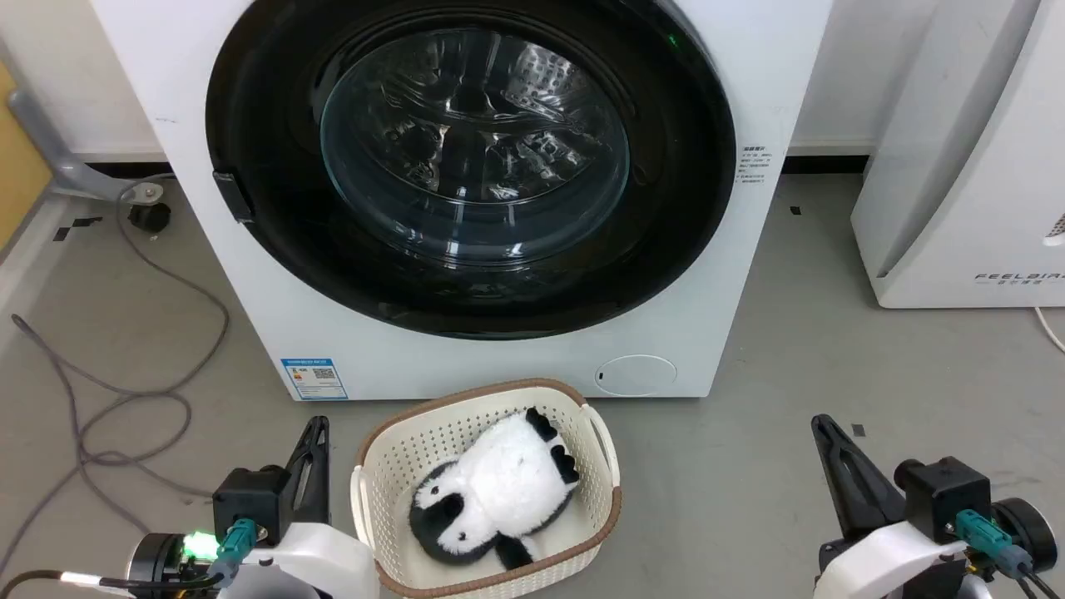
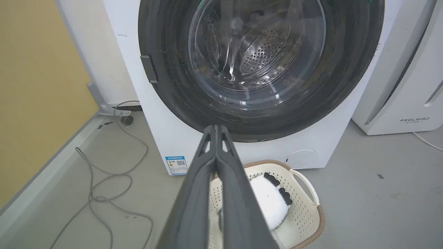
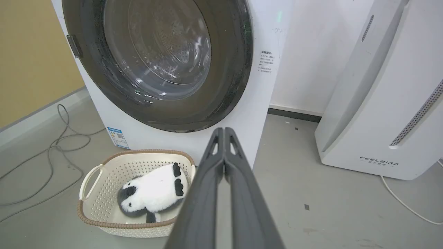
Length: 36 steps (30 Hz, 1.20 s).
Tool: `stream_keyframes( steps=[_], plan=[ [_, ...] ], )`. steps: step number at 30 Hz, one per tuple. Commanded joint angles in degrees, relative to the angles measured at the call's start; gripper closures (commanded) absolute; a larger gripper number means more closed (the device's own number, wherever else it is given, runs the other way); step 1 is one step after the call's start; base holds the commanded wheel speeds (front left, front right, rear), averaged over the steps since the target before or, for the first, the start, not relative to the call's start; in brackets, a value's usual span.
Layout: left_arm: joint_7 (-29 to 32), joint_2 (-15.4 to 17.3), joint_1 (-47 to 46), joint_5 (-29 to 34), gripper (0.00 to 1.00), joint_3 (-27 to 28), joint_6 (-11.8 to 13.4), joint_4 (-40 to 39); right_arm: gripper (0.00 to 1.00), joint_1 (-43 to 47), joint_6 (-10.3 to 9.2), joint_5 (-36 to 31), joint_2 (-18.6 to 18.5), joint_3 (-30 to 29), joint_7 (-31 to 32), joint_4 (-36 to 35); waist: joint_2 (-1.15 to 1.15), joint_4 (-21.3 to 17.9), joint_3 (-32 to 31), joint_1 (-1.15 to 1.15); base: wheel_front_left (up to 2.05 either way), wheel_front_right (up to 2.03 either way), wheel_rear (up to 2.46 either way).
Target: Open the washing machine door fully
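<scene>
Nothing started yet: the door sits flush in the washer, fully closed. Left gripper and right gripper hang back from the washer, fingers pressed together, empty; the whole swing remains.

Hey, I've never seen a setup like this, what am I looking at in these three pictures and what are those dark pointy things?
This is a wheeled robot with two arms, facing a white washing machine. One picture is from a camera on its head, looking down. The other two are from cameras on its wrists, each looking along that arm's own fingers.

The dark pointy things are the robot's end effectors: the left end effector at lower left and the right end effector at lower right. Both are shut and hold nothing.

The round black door with its glass bowl is closed. On the floor in front sits a cream basket holding a black and white plush toy. Another white appliance stands to the right, and grey cables lie on the left.
</scene>
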Motion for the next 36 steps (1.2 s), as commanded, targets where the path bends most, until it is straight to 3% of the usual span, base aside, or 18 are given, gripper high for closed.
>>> stream_keyframes(
  steps=[1,18,19,36],
  plan=[
    [0.0,0.1,-0.9,0.2,1.00,0.0,0.2,-0.2,1.00,-0.8,-0.05,-0.4,0.3,0.0,0.1,-0.2,0.00,0.0,0.0,0.00,0.00,0.00,0.00],
    [0.0,0.0,0.0,0.0,1.00,0.0,0.0,0.0,1.00,0.0,0.00,0.0,0.0,0.0,0.0,0.0,0.00,0.0,0.0,0.00,0.00,0.00,0.00],
    [0.0,0.0,0.0,0.0,0.00,0.0,0.0,0.1,0.00,0.0,0.00,0.0,0.0,0.0,0.0,0.0,0.00,0.0,0.0,0.00,0.00,0.00,0.00],
    [-1.5,0.1,0.0,0.1,0.00,-1.0,0.3,0.7,0.00,0.1,-0.01,1.0,0.0,0.0,-1.5,0.0,0.00,0.0,0.4,0.00,0.00,0.00,0.00]
  ],
)
